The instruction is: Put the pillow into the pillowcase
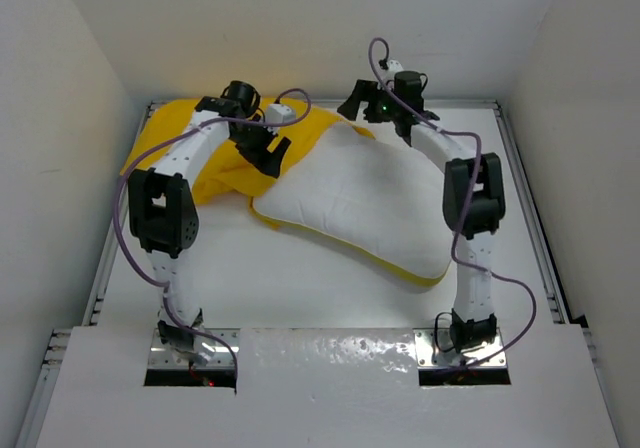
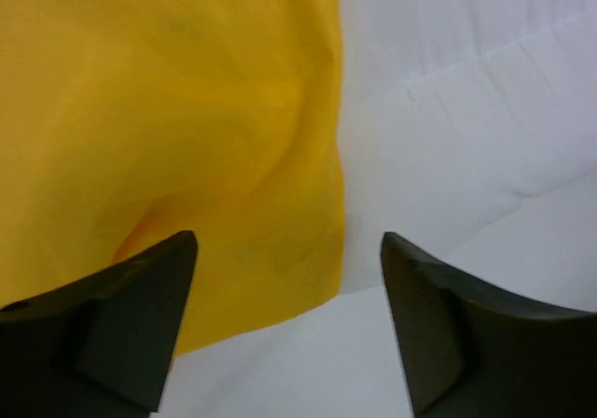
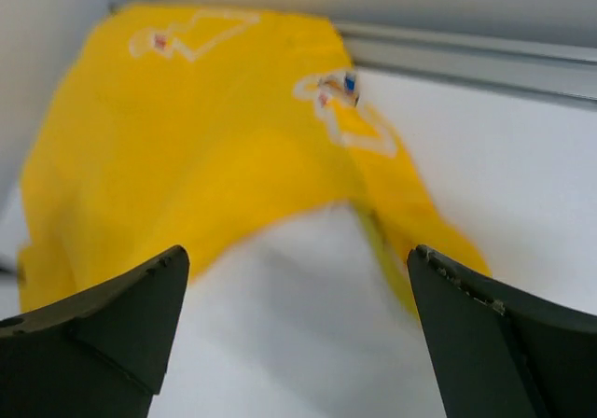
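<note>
The edge of the pillowcase (image 1: 172, 136) lies right under the left gripper (image 2: 289, 250), over the far end of the slanted pillow (image 1: 365, 203); that gripper and the right gripper (image 3: 298, 259) are both spread wide and empty.

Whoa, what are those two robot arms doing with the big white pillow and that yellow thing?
They are trying to stuff the white pillow into the yellow pillowcase. Only the pillow's far end sits under the yellow cloth; most of it lies out on the table. Both pincers are open and holding nothing. The left pincer hovers over the case's edge where it meets the pillow, and the right pincer hovers above the pillow's far end.
</note>
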### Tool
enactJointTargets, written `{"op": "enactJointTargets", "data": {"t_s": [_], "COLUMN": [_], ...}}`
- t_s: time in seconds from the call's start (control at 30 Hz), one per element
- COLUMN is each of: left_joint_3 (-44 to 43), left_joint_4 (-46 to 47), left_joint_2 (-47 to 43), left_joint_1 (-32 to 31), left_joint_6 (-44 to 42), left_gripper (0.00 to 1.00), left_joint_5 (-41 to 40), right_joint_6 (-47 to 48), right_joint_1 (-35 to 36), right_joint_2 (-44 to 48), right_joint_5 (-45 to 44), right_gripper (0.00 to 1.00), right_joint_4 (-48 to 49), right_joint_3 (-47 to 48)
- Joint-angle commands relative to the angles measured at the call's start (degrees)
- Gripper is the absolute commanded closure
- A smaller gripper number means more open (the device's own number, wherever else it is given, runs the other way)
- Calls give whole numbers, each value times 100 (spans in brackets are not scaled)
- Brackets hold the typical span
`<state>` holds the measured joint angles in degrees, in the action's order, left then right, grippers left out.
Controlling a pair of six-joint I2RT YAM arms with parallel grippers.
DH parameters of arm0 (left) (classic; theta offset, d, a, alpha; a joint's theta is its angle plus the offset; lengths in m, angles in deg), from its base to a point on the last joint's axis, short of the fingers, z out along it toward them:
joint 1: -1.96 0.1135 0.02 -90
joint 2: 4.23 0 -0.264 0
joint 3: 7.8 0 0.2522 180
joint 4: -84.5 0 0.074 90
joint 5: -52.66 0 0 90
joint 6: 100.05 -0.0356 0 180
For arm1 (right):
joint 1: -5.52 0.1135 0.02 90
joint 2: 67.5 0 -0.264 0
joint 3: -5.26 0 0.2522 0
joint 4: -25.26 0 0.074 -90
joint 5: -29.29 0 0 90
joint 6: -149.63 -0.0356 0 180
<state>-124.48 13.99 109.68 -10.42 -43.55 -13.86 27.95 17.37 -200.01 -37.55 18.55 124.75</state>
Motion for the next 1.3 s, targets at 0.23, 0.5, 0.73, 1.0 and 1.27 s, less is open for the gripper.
{"op": "enactJointTargets", "data": {"t_s": [0.23,0.5,0.73,1.0,1.27], "left_joint_3": [1243,2716,3049,3453,3015], "left_joint_4": [436,2141,3134,3583,3023], "left_joint_2": [-1650,-1952,-1477,-1248,-1239], "left_joint_1": [377,166,17,25,288], "left_joint_6": [-16,97,194,212,388], "left_gripper": [66,26,25,59,100], "left_joint_5": [-846,-1065,-1354,-776,-670], "right_joint_6": [4377,4653,4601,4206,3759], "right_joint_1": [1561,2848,2936,2919,2691], "right_joint_2": [3292,3522,2757,1861,2176], "right_joint_5": [-513,-1295,-2025,-2571,-2026], "right_gripper": [97,1,1,46,100], "right_joint_4": [-1293,-135,271,-887,-837], "right_joint_3": [-2951,-4236,-4289,-3376,-2946]}}
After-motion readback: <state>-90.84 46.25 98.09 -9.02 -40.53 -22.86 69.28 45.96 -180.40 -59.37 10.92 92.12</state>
